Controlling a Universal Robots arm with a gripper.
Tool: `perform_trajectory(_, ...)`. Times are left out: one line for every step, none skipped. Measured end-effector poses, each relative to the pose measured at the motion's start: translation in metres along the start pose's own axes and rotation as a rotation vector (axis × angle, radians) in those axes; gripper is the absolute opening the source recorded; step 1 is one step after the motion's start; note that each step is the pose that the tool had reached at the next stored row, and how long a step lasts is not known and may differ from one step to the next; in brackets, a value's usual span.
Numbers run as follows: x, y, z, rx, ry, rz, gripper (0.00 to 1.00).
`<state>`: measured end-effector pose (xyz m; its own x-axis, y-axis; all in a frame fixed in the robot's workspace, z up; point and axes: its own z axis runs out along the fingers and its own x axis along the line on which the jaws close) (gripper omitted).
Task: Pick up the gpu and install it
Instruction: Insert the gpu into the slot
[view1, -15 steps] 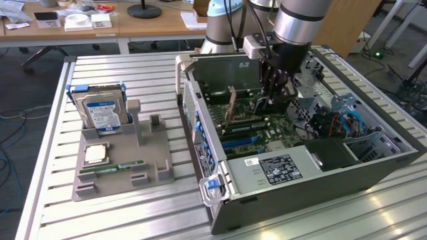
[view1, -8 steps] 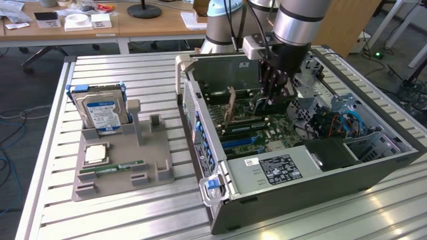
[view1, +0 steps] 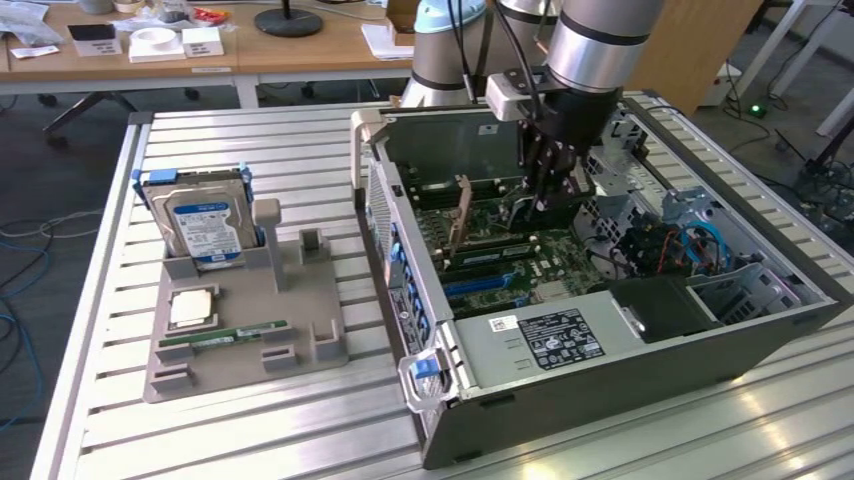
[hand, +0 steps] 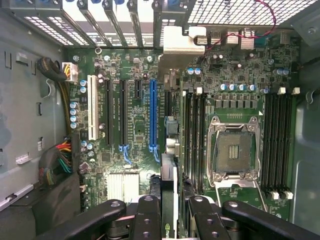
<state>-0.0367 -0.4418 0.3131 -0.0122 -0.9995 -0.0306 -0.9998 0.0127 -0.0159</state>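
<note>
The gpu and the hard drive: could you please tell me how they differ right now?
The gpu is inside the computer case, held by the gripper; the hard drive stands in the grey holder outside it. The gpu shows a thin dark edge with a silver bracket; the hard drive shows a silver face with a blue label. Both stand on edge.

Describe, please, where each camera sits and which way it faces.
Exterior view: off the arm, raised beside the table, looking down into the open computer case; the arm and pincer show.
Wrist view: on the wrist, looking along the pincer at the motherboard; its fingers show, closed on the gpu.
Shared: the motherboard and the pincer.
</note>
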Motion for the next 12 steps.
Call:
perform_trajectory(0.0000,0.0000,0.0001,-0.0001,0.0002,0.000,0.26)
perform_trajectory(0.0001,0.0000,0.0011,0.0001,-0.0001,0.000,0.26)
perform_trajectory(0.0001,0.0000,0.0012,0.0000,0.0001,0.000,0.26)
perform_trajectory(0.0001,0.0000,0.0012,-0.0001,0.0002,0.000,0.26)
perform_trajectory(0.0001,0.0000,0.0012,-0.0002,0.0004,0.000,0.26)
perform_trajectory(0.0000,0.0000,0.0013,0.0000,0.0001,0.000,0.26)
perform_trajectory(0.0000,0.0000,0.0013,0.0000,0.0001,0.000,0.26)
perform_trajectory(0.0000,0.0000,0.0013,-0.0001,0.0001,0.000,0.26)
perform_trajectory(0.0000,0.0000,0.0013,0.0000,0.0001,0.000,0.26)
perform_trajectory(0.0000,0.0002,0.0014,0.0000,0.0000,0.000,0.26)
perform_trajectory(0.0000,0.0005,0.0014,0.0000,0.0000,0.000,0.26)
perform_trajectory(0.0000,0.0007,0.0014,0.0000,0.0000,0.000,0.26)
